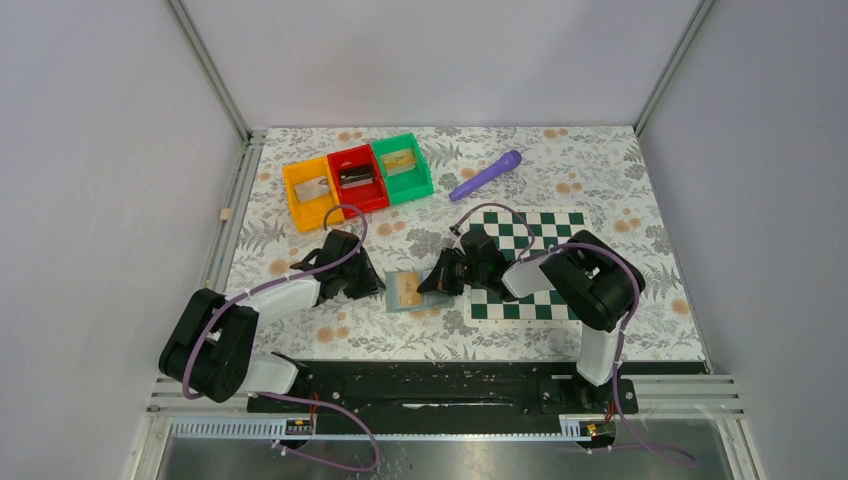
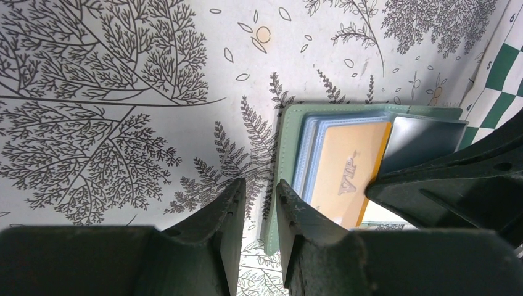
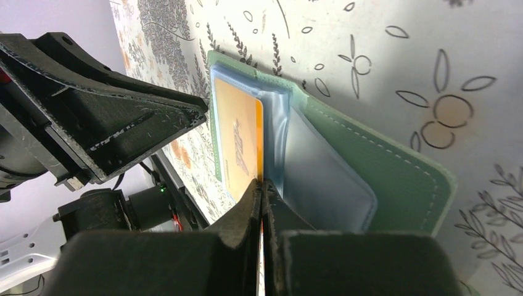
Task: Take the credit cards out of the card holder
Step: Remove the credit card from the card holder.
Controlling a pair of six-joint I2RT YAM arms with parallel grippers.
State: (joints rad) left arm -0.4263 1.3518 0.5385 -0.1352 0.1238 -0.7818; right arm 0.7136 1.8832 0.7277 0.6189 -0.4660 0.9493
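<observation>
One gold credit card [image 3: 237, 142] pinched — right jaws shut on its edge.
Left jaws part-open, empty, at the card holder's [image 3: 395, 185] outer edge; chessboard [image 1: 550, 222] beside the other.

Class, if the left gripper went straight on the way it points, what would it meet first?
The left gripper would first meet the card holder, its teal border right at the fingertips; it may already be touching, depth is unclear.

Teal-green card holder [image 3: 395, 179] with light-blue panels; yellow-gold credit card [image 2: 348, 176]; white desk [image 1: 600, 170], grey leaf print; green-and-white chessboard [image 1: 540, 228]; purple tube [image 1: 486, 174].
</observation>
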